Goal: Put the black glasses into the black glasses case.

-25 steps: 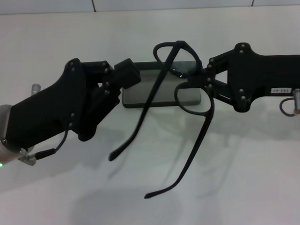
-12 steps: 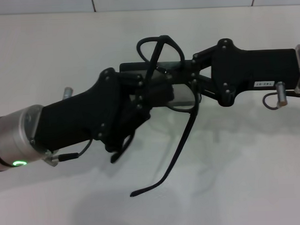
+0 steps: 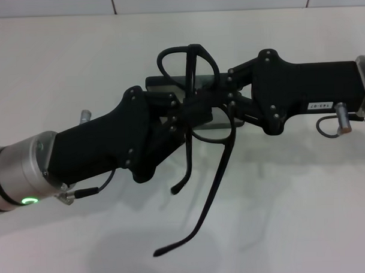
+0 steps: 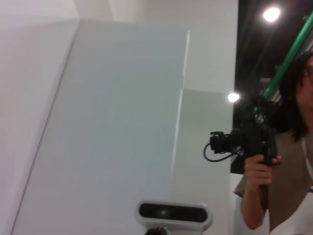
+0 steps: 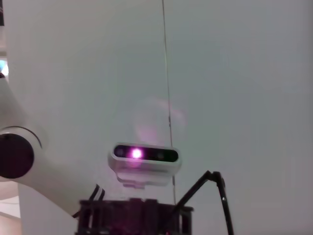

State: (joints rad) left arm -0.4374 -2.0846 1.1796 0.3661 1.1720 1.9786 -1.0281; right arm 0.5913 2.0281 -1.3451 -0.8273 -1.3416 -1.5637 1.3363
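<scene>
The black glasses (image 3: 221, 164) hang in the air over the black glasses case (image 3: 159, 82), lenses up and both temple arms pointing down toward the table's front. My right gripper (image 3: 227, 105) comes in from the right and is shut on the front of the frame. Reaching in from the left, my left gripper (image 3: 196, 112) sits against the glasses' left temple arm just below the lens. The case lies on the white table (image 3: 305, 204), mostly hidden under both grippers. In the right wrist view a thin black piece of the glasses (image 5: 222, 196) pokes up.
White table surface lies all around, with a tiled wall edge at the back. The wrist views look across at the other arm's wrist camera (image 5: 144, 156), and the left one also shows a person holding a camera (image 4: 254, 142).
The left gripper has moved right, from beside the case up to the glasses. The left temple arm has swung inward to hang nearly vertical. The right gripper has shifted the glasses a little left.
</scene>
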